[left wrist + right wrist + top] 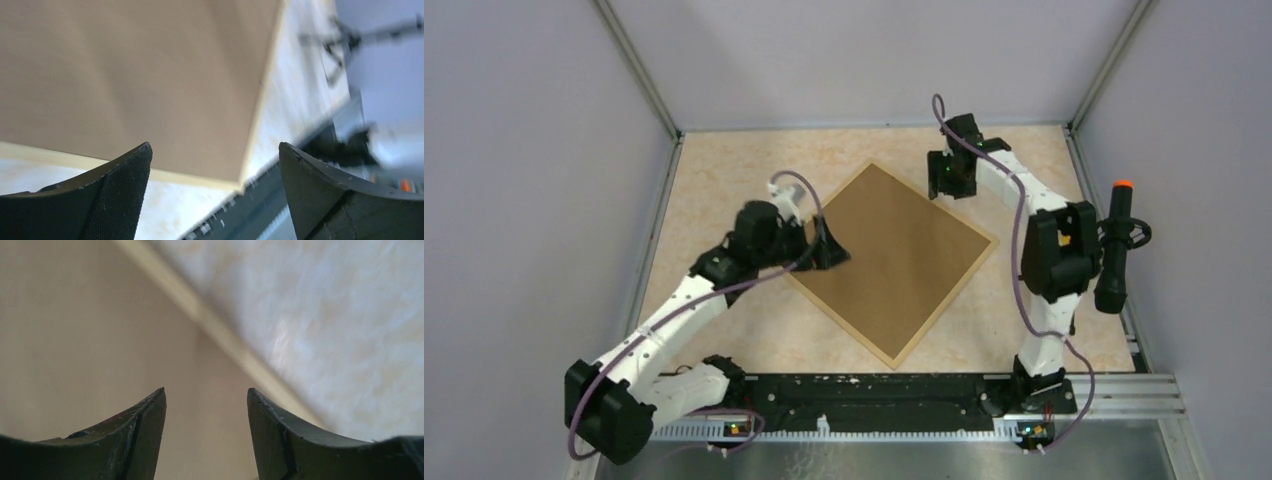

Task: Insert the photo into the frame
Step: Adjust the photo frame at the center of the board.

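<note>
The frame (848,323) lies flat on the table, turned like a diamond; only its thin light wood edge shows around the plain brown backing board (894,260) that fills it. The photo is hidden. My left gripper (834,250) is open and empty at the frame's left corner. In the left wrist view the gripper (215,150) looks over the board (140,75) and the moulding (200,177). My right gripper (951,185) is open and empty over the frame's far right edge. In the right wrist view the gripper (206,392) hangs above the board (75,340) and the moulding (220,335).
A black tool with an orange tip (1116,245) is mounted at the right edge. A black rail (874,390) runs along the near edge between the arm bases. Grey walls close in the left, far and right sides.
</note>
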Available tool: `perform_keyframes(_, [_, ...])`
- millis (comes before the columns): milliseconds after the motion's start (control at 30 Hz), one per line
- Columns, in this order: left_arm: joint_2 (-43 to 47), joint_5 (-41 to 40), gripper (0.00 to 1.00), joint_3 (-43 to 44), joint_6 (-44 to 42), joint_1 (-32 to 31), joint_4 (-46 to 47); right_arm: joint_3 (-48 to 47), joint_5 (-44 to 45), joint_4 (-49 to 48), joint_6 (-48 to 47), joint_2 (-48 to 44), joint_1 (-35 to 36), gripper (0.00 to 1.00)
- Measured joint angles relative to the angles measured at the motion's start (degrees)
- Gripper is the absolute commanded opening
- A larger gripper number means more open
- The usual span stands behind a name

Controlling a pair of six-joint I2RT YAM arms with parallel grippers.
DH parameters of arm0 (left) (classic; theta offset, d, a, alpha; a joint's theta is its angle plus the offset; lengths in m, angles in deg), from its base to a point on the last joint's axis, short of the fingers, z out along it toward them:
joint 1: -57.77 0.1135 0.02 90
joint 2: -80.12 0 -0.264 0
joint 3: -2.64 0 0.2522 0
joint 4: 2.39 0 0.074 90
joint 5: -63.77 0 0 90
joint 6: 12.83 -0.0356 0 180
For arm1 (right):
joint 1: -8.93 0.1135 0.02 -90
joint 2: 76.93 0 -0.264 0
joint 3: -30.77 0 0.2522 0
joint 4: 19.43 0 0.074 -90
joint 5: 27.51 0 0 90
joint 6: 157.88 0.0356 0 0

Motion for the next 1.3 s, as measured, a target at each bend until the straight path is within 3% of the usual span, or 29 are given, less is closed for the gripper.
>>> perform_keyframes(167, [-2.49,-6.21,0.98,7.02,-4.24,17.55,-1.64,28.20,-5.46,-7.21,7.30,-25.86,4.81,0.60])
perform_keyframes(333, [-19.71,-2.78,0.98,14.78,-4.70,25.97,2.84,45.66,-8.22,-12.63,14.05,-40.26,4.63,0.60])
perform_keyframes(500, [-37.64,3.72,0.99,20.46,-6.40,30.14,6.08,53.81,-6.21,-14.05,16.79,-41.07,4.00,0.60])
perform_keyframes(700, [-45.16,7.76,0.98,20.59,-9.25,30.73,5.46,60.28,-6.16,-19.67,18.78,-41.11,-0.31,0.59])
perform_keyframes(867, [-44.11,9.14,0.98,16.96,-10.34,30.95,9.27,60.96,-5.70,-22.99,19.34,-38.84,-0.76,0.59])
perform_keyframes(1100, [-32.20,10.60,0.98,0.17,-9.05,32.09,16.24,55.69,-4.17,-28.15,18.16,-30.01,-2.05,0.60])
perform_keyframes(1167, [-29.20,11.67,0.98,-2.67,-8.68,32.00,15.13,53.11,-3.32,-28.94,17.42,-27.39,-2.64,0.60])
perform_keyframes(1300, [-24.87,8.96,0.96,-1.11,-10.19,30.64,3.65,48.26,-2.80,-28.81,15.10,-22.97,-2.86,0.60])
